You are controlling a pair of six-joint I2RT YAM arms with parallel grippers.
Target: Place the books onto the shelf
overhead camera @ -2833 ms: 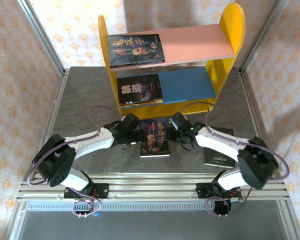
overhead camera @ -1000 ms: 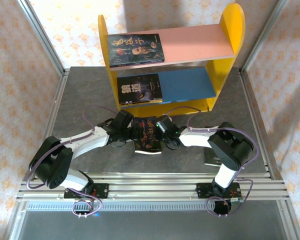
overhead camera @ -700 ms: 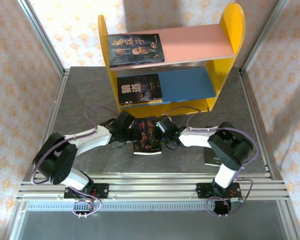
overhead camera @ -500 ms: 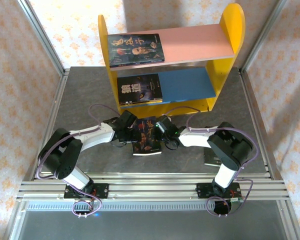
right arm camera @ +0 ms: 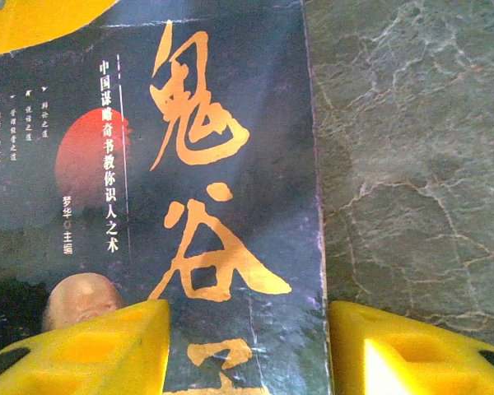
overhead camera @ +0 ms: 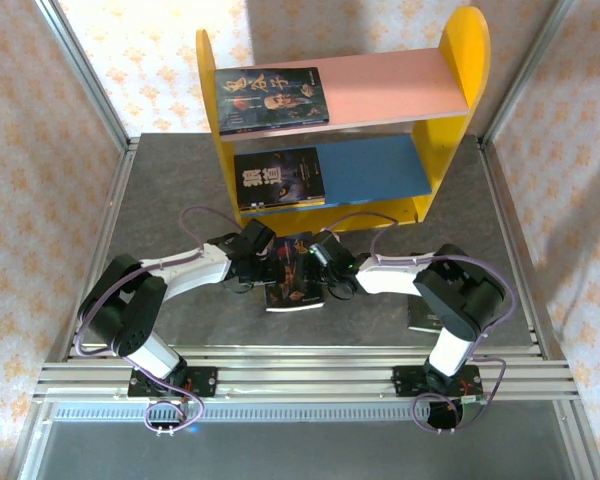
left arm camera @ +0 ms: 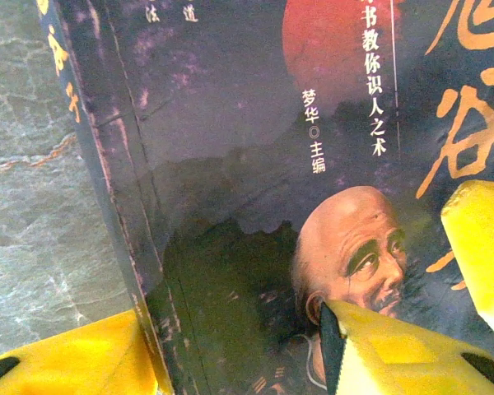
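Note:
A dark book (overhead camera: 296,278) with orange characters and a bald face lies on the grey table between my two grippers. My left gripper (overhead camera: 268,265) straddles its spine edge, open. In the left wrist view one yellow finger (left arm camera: 74,358) sits outside the spine of the book (left arm camera: 230,123) and the other finger (left arm camera: 395,354) rests over the cover. My right gripper (overhead camera: 322,268) is open across the opposite edge. In the right wrist view one finger (right arm camera: 90,346) lies over the cover of the book (right arm camera: 198,164) and the other (right arm camera: 403,350) over bare table. The shelf (overhead camera: 465,50) stands behind.
One dark book (overhead camera: 270,100) lies on the shelf's pink upper board (overhead camera: 390,90) and another (overhead camera: 278,178) on the blue lower board (overhead camera: 375,170); the right halves of both boards are bare. A further dark book (overhead camera: 435,318) lies by the right arm's elbow. Metal frame posts flank the table.
The right gripper's jaws have spread apart from a tight hold on the book's edge. The book has slid a little left, and the right arm has folded in closer to it.

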